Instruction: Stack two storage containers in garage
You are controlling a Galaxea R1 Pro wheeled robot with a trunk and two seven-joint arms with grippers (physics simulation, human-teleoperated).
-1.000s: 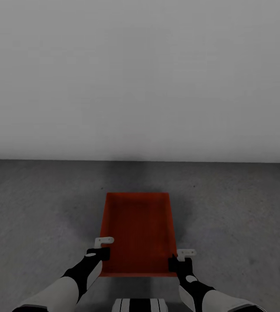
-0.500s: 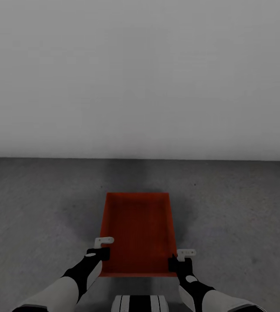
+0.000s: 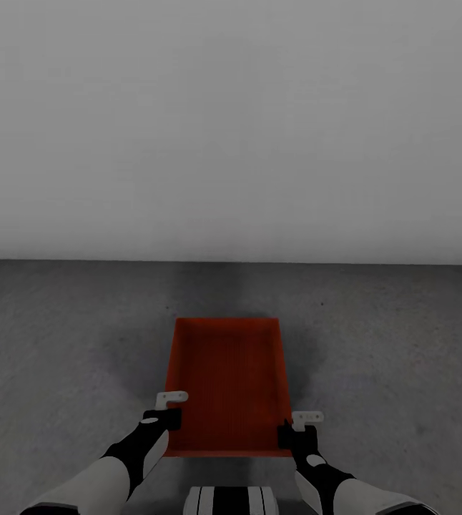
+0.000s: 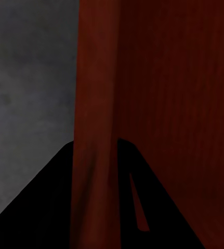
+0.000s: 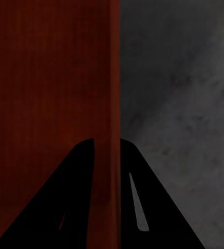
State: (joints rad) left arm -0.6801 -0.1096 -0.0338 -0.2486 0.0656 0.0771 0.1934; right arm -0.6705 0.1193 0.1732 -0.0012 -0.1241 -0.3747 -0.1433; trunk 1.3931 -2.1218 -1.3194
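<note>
Orange-red and open-topped, one storage container (image 3: 227, 383) sits in the head view between the two arms, above the dark grey concrete floor (image 3: 59, 336). Its long axis runs straight away from the robot toward the pale grey wall (image 3: 231, 129), with a short end nearest the trunk and the far short end facing the wall. Whether its bottom touches the floor or hangs just above it cannot be told.

One container is in view, with two grippers on it. The left gripper (image 3: 165, 409) pinches the left long wall near the close corner; in the left wrist view the thin red wall (image 4: 93, 155) passes between the two dark fingers (image 4: 39, 207). The right gripper (image 3: 297, 426) pinches the right long wall near its close corner, and the right wrist view shows that wall edge-on (image 5: 114, 104) between its fingers (image 5: 65, 197), with grey floor on the outer side.

Both forearms are cut off by the lower edge of the head view. A striped white and black part of the robot's body (image 3: 231, 501) shows below the container, partly cropped. Lighting is dim, so the container's inside shows little detail.
</note>
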